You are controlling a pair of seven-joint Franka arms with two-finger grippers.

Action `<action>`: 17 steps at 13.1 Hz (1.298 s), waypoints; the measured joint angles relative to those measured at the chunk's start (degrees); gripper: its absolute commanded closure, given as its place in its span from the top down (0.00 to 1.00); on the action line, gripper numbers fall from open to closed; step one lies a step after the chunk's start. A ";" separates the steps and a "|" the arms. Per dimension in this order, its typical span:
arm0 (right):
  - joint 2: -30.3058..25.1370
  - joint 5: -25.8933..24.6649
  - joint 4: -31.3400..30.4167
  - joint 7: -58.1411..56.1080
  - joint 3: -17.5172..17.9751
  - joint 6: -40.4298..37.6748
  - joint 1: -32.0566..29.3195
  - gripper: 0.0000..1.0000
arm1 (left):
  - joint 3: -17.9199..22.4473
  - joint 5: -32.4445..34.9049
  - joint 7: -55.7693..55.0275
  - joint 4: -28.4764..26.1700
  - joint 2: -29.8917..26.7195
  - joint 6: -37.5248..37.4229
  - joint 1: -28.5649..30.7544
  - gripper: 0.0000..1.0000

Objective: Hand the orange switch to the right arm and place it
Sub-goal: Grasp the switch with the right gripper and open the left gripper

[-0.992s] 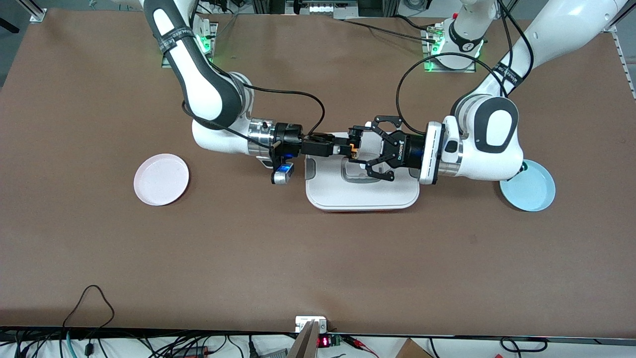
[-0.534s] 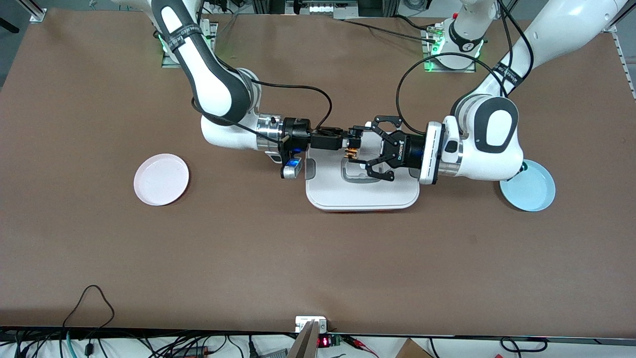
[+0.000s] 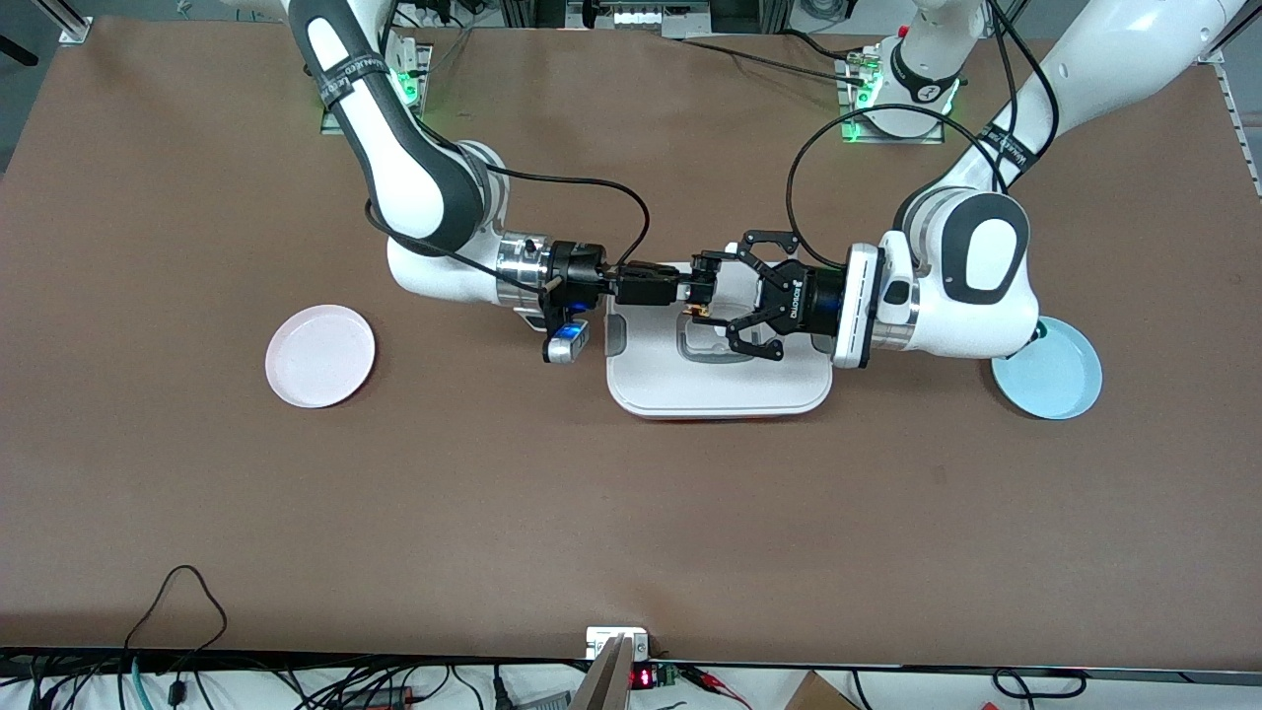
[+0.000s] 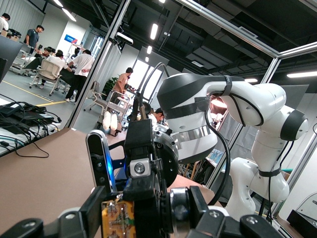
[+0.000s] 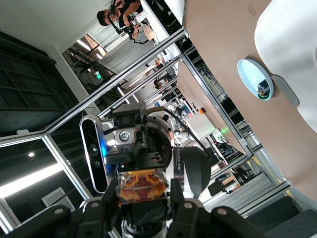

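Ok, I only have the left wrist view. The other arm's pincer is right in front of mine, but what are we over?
Observer: Both meet over the white tray at the table's middle: left pincer, right pincer.
Operator: Does the right one have the switch?
Observer: Not yet. In the front view it is closing on the orange switch, and the left pincer grips it.
Operator: What plates are around?
Observer: A pink plate lies toward the right arm's end and a blue plate toward the left arm's end. The right wrist view shows a small dark thing on the blue one.
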 measured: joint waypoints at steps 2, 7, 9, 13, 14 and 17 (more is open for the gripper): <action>0.00 0.00 0.00 0.03 0.00 0.00 0.01 0.31 | 0.00 -0.02 -1.49 -0.02 0.00 0.00 0.00 0.66; 0.08 -0.01 0.00 0.23 0.01 -0.01 0.08 0.31 | -0.21 -2.26 -4.23 -0.96 0.01 -0.21 0.25 1.00; 0.21 -0.01 0.05 0.23 0.02 -0.01 0.13 0.30 | -0.54 -2.76 -4.51 -1.37 0.01 -0.35 0.36 1.00; 0.25 -0.01 0.19 -0.09 0.02 -0.01 0.12 0.30 | -0.62 -2.76 -5.10 -1.39 0.01 -0.92 0.60 1.00; 0.25 -0.02 0.30 -0.59 0.01 0.00 0.07 0.30 | -0.66 -2.76 -5.80 -1.38 0.01 -1.21 0.81 1.00; 0.01 -0.54 0.77 -1.13 -0.17 -0.21 -0.40 0.30 | -0.93 -2.76 -10.23 -1.00 -0.52 -1.98 2.03 1.00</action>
